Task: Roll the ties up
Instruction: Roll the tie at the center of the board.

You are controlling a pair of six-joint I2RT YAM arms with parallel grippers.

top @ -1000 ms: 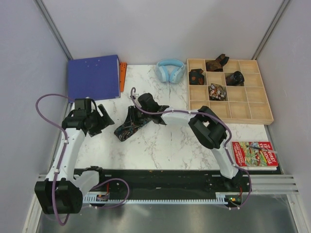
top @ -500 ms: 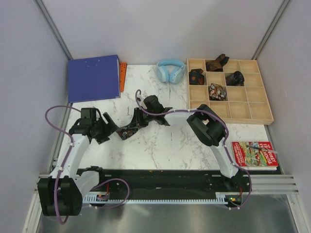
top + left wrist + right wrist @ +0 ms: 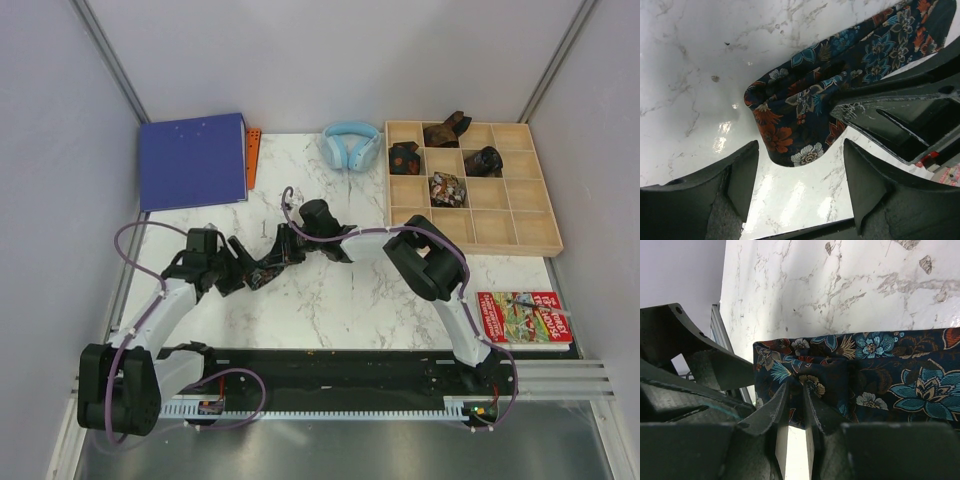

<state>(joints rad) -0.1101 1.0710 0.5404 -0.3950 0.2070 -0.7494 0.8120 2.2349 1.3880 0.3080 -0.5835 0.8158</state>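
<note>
The right tool (image 3: 796, 387) pinches the tie (image 3: 805, 100); the left tool (image 3: 801, 175), spread wide and empty, should close squarely over that folded end, keeping it flat on the bench (image 3: 690, 50).

The marble table (image 3: 330, 295) carries a blue binder (image 3: 192, 160), light-blue headphones (image 3: 351, 146), a wooden tray (image 3: 525, 226), a book (image 3: 523, 318) and a tie (image 3: 266, 270).

Tie (image 3: 805, 110): matt cloth w/ floral print; tabletop (image 3: 330, 290) glossy, marble-look; tray (image 3: 488, 228) bare wood.
</note>
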